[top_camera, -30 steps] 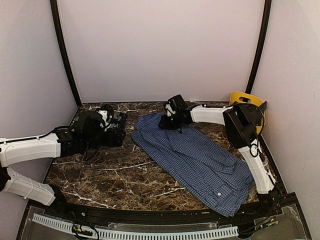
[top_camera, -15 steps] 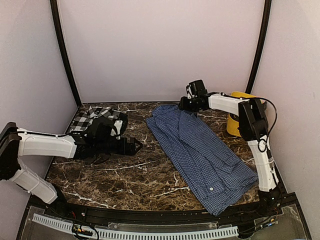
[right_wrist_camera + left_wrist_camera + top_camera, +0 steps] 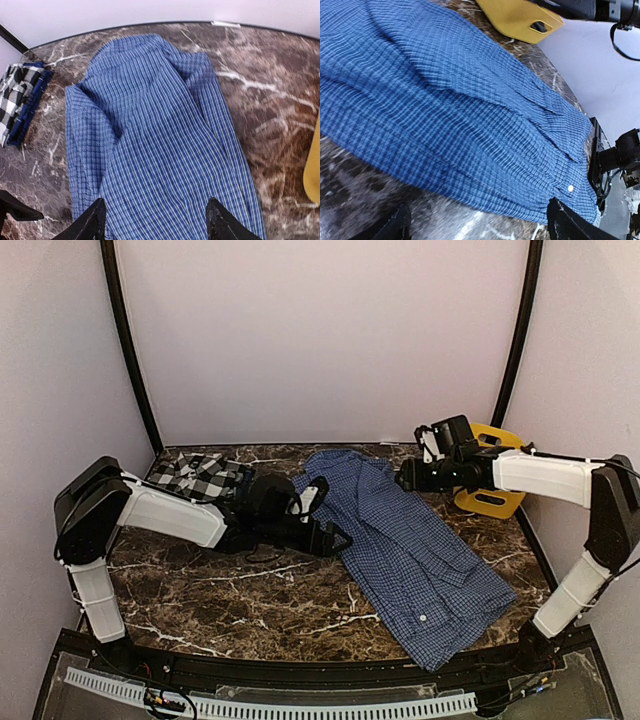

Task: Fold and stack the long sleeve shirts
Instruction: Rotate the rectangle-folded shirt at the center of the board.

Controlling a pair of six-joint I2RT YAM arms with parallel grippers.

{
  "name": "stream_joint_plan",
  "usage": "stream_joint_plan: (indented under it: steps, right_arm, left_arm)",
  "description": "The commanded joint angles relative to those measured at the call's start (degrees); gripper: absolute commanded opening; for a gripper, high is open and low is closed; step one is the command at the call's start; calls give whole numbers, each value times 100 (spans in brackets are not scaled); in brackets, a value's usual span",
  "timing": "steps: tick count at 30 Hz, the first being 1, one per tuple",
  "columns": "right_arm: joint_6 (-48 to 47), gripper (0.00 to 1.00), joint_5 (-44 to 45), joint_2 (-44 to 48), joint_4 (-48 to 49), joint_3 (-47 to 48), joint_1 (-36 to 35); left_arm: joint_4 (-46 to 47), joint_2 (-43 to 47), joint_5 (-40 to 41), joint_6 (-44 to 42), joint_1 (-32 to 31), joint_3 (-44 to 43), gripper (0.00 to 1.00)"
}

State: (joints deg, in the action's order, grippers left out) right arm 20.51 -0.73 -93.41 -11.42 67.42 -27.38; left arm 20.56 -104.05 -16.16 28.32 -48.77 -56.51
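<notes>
Your yellow plastic bin [image 3: 495, 502] sits just right of the blue fine-checked shirt [image 3: 400, 550]; its contents are hidden. Since a second ago, your right gripper [image 3: 157, 220] has let go of that shirt's collar, jaws spread and empty. Your left gripper [image 3: 480, 227], also released, has reached its left edge. The black-and-white plaid shirt [image 3: 195, 475] lies left of it on the brown marble tabletop [image 3: 230, 590], between pale walls [image 3: 320, 340].

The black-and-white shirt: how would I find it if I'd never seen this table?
Look at the dark marble table and go to its far left corner. The folded garment on top there is the black-and-white plaid shirt. Its big bold squares differ from the tiny checks of the spread-out blue shirt beside it.
</notes>
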Motion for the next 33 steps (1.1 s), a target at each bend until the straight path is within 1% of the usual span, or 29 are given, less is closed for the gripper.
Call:
stream_joint_plan:
  steps: [1, 4, 6, 8, 11, 17, 22, 28, 33]
  right_arm:
    - [185, 66, 227, 720, -495, -924, -31]
    - [347, 67, 206, 1146, -843, -1414, -25]
    - [418, 67, 305, 1385, -1037, -1720, -26]
    - [465, 68, 410, 1590, -1170, -1893, -22]
    - [487, 67, 415, 1741, -1275, -2016, -22]
    - [454, 68, 429, 1862, -1373, -2079, -18]
    - [432, 67, 302, 1969, -1438, -2138, -22]
    - [418, 67, 191, 2203, -1454, -2273, -33]
    - [432, 68, 100, 2238, -1377, -2443, -161]
  left_arm:
    - [344, -661, -696, 47, -357, -790, 92]
    - [271, -1108, -953, 174, -537, -1296, 89]
    - [181, -1340, -976, 150, -615, -1484, 88]
    - [21, -1567, -981, 165, -641, -1610, 86]
    - [-261, -1666, -860, 105, -649, -1670, 80]
    - [-995, -1689, -283, -51, -610, -1598, 69]
    - [-1197, -1642, -197, 125, -440, -1331, 57]
    - [-1268, -1473, 11, 82, -238, -975, 51]
    - [-1394, -1267, 117, -64, 43, -766, 49]
